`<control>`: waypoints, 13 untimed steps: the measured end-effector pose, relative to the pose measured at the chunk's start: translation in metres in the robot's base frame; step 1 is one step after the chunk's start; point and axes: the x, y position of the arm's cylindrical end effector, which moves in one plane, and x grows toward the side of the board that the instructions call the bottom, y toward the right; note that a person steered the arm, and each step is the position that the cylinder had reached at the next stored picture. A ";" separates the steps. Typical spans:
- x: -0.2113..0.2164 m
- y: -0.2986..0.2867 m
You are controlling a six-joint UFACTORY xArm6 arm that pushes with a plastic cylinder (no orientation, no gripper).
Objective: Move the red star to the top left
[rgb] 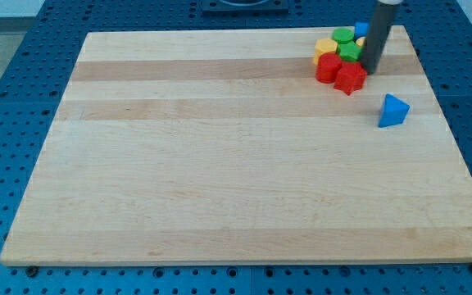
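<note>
In the camera view, a pale wooden board (220,164) lies on a blue perforated table (23,98). Near the board's top right sits a tight cluster of blocks. The red star (351,78) is at the cluster's lower right, touching a second red block (328,67) on its left (its shape is hard to make out). Above them are a yellow block (324,47) and two green blocks (343,35) (350,52), with a blue block (360,29) partly hidden behind the rod. My tip (372,71) stands just right of the red star, apparently touching it; there are no jaws to describe. A blue triangle (393,111) rests apart, toward the lower right.
</note>
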 end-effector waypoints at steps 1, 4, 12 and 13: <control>0.013 -0.018; 0.071 -0.042; 0.060 -0.195; 0.032 -0.195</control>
